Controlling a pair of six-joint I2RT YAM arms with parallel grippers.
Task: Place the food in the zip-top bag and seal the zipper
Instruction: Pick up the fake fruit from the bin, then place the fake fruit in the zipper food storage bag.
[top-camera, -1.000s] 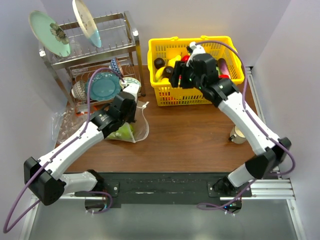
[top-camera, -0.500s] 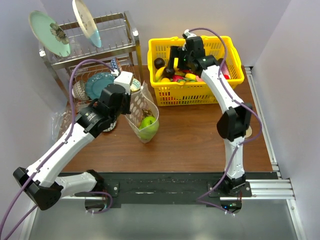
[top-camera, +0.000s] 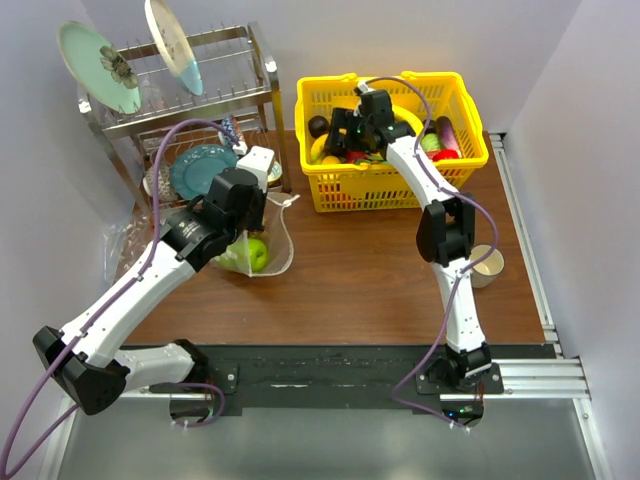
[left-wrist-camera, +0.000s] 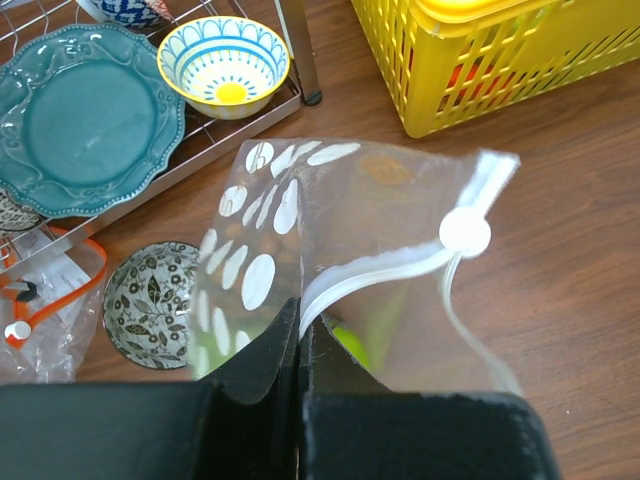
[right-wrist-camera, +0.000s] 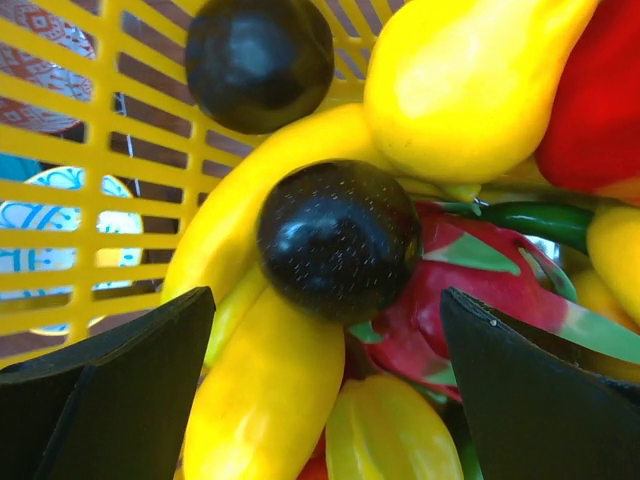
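My left gripper (top-camera: 250, 215) is shut on the zipper (left-wrist-camera: 375, 268) of the zip-top bag (top-camera: 268, 240), near its left end, and holds the mouth up; in the left wrist view (left-wrist-camera: 300, 318) the jaws are pressed together. The bag (left-wrist-camera: 390, 230) is clear, with white oval patches on one wall and a white slider (left-wrist-camera: 465, 233). A green apple (top-camera: 258, 252) lies inside it. My right gripper (top-camera: 352, 135) is open inside the yellow basket (top-camera: 380, 195). In the right wrist view (right-wrist-camera: 325, 400) it hangs over a dark round ball (right-wrist-camera: 338, 240), yellow bananas (right-wrist-camera: 265, 400) and a red fruit (right-wrist-camera: 470, 290).
A dish rack (top-camera: 190, 110) with plates stands at the back left, with a teal plate (left-wrist-camera: 85, 105) and a striped bowl (left-wrist-camera: 225, 65) on its lower shelf. A patterned bowl (left-wrist-camera: 150, 300) and crumpled plastic (top-camera: 125, 250) lie left of the bag. A cup (top-camera: 487, 265) stands at the right.
The left gripper has lifted the bag higher. The right gripper has dipped lower into the left part of the basket, still open.
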